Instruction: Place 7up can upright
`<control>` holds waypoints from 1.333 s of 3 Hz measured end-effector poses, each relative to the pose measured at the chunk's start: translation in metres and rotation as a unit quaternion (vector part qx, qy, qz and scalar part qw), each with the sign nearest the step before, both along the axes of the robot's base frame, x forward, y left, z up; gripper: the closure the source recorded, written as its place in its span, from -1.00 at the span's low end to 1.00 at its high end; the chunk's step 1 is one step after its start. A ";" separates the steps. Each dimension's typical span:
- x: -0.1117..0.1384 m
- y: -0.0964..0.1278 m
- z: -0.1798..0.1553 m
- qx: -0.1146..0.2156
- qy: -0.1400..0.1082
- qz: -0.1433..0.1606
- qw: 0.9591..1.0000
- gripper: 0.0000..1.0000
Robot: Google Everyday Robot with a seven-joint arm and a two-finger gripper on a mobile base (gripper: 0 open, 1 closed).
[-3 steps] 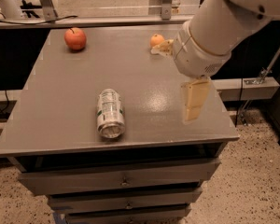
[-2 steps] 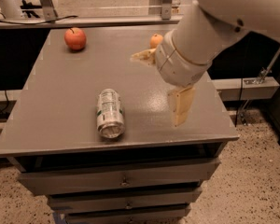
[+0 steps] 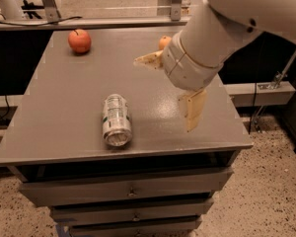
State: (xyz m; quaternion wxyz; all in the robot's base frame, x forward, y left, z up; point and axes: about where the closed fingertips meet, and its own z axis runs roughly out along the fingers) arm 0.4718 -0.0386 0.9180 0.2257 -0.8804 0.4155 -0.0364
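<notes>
Task step not yet begun: the can [image 3: 116, 120] lies on its side on the grey table [image 3: 64, 107], left of centre and close to the near edge, resting on the tabletop with nothing touching it. Its long axis runs near-to-far, only slightly skewed; one round shiny end faces the near edge, and the green markings show along the upper flank. The gripper [image 3: 164, 94] hangs above the right half of the table, empty, with its fingers spread wide: one finger [image 3: 149, 60] points left, the other [image 3: 192, 110] points down toward the near right. Key relation: the can lies to the gripper's left and a little nearer, well apart from both fingers, with bare tabletop between. Judgement: since the can's axis runs near-far, the fingers would have to close along a left-right line to take it across its narrow width, so the wrist probably needs turning as well as moving left and down. A round can on its side may roll left or right if nudged by one finger first. An apple [image 3: 79, 40] sits at the far left, well clear; a small orange fruit [image 3: 164, 42] sits at the far edge, partly hidden by the arm. Drawers [image 3: 128, 191] lie below the tabletop.
</notes>
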 end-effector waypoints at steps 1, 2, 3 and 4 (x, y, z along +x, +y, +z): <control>0.001 0.018 -0.002 -0.046 -0.015 0.068 0.997 -1.00; 0.014 0.048 -0.014 -0.099 -0.036 0.160 0.981 -1.00; 0.027 0.072 -0.032 -0.133 -0.047 0.232 0.962 -1.00; 0.039 0.090 -0.051 -0.159 -0.049 0.290 0.942 -1.00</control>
